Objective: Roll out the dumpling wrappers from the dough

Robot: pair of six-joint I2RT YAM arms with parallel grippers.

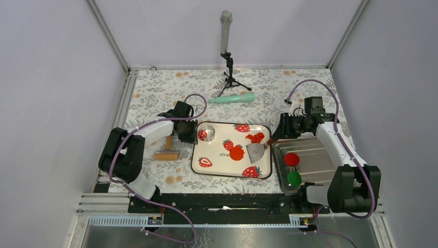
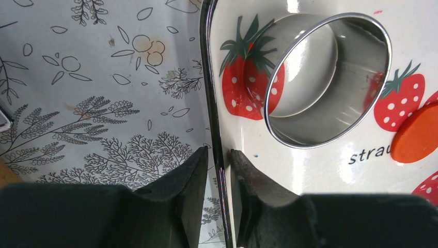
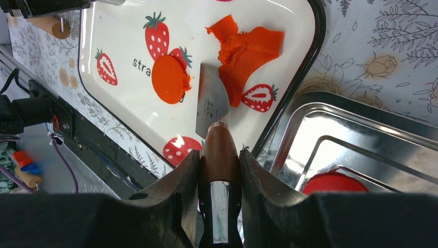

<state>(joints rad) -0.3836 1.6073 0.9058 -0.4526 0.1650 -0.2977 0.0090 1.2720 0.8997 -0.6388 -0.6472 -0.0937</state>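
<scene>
Bright, even light gives soft shadows and glare on the glossy tray (image 3: 119, 31); nearby tool fingers (image 2: 175, 206) blur.

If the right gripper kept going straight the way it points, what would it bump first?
Probably the strawberry-print tray: the right gripper holds a wooden-handled metal spatula whose blade edge lies against it.

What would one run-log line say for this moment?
left gripper: astride tray rim | right gripper: holds scraper, set between wrapper and dough scrap
</scene>
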